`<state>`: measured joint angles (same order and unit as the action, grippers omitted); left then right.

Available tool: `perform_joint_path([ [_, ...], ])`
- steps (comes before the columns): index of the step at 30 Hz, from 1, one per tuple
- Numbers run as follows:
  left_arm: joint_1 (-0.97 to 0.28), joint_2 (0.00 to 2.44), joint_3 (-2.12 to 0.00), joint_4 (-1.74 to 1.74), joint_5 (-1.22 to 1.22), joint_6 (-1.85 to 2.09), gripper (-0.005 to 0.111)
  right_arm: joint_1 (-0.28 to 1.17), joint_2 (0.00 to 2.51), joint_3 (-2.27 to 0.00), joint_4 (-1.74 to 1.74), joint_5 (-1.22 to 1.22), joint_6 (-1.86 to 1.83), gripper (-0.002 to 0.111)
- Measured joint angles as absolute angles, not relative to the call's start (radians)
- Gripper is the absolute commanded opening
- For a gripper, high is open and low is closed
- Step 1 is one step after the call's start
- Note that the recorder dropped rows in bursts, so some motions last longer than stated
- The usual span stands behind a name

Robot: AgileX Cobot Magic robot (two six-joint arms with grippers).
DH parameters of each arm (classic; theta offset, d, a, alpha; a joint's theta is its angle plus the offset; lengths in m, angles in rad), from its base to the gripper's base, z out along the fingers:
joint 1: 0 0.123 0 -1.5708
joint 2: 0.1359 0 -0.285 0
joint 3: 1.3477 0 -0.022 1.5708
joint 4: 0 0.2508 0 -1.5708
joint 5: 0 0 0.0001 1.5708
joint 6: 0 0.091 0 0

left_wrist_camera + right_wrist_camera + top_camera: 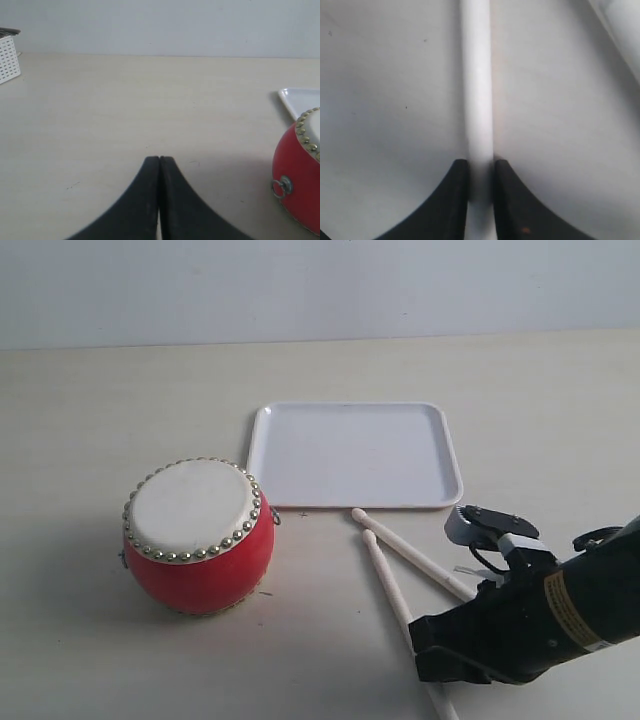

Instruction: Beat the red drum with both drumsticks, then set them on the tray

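The red drum [200,540] with its cream studded top stands left of centre; its red side also shows in the left wrist view [300,185]. Behind it to the right lies the white tray [355,455], with nothing on it. Two pale drumsticks lie on the table in front of the tray, splayed in a V: the far one [410,552] and the near one [388,580]. My right gripper [481,165] sits low over the near drumstick [477,90], its fingers pressed against both sides of it. My left gripper [159,159] is shut on nothing, above bare table left of the drum.
A white perforated basket [7,57] stands at the far edge of the left wrist view. The right arm's black body [540,620] covers a middle stretch of the near stick. The tray's corner [300,97] shows behind the drum.
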<state>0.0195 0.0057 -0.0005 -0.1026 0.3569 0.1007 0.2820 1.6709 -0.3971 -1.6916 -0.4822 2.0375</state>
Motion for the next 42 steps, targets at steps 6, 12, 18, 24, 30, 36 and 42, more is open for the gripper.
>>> perform_joint_path([
  [6,0.019,0.006,0.000,-0.103,0.357,0.101,0.000,0.282,1.672,-0.397,-1.682,-0.486,2.024,0.012],
  [12,0.019,0.006,0.000,-0.103,0.357,0.101,0.000,0.282,1.674,-0.406,-1.692,-0.524,2.011,0.026],
  [18,0.019,0.006,0.000,-0.103,0.359,0.101,0.000,0.282,1.674,-0.447,-1.700,-0.547,2.020,0.029],
  [24,0.019,0.006,0.000,-0.103,0.359,0.101,0.000,0.282,1.674,-0.470,-1.725,-0.549,2.025,0.029],
  [30,0.019,0.006,0.000,-0.103,0.359,0.101,0.000,0.282,1.676,-0.522,-1.738,-0.547,1.956,0.029],
  [36,0.019,0.006,0.000,-0.103,0.359,0.101,0.000,0.282,1.674,-0.578,-1.741,-0.465,1.741,0.035],
  [42,0.019,0.006,0.000,-0.103,0.359,0.101,0.000,0.282,1.577,-0.578,-1.741,-0.415,1.665,0.049],
])
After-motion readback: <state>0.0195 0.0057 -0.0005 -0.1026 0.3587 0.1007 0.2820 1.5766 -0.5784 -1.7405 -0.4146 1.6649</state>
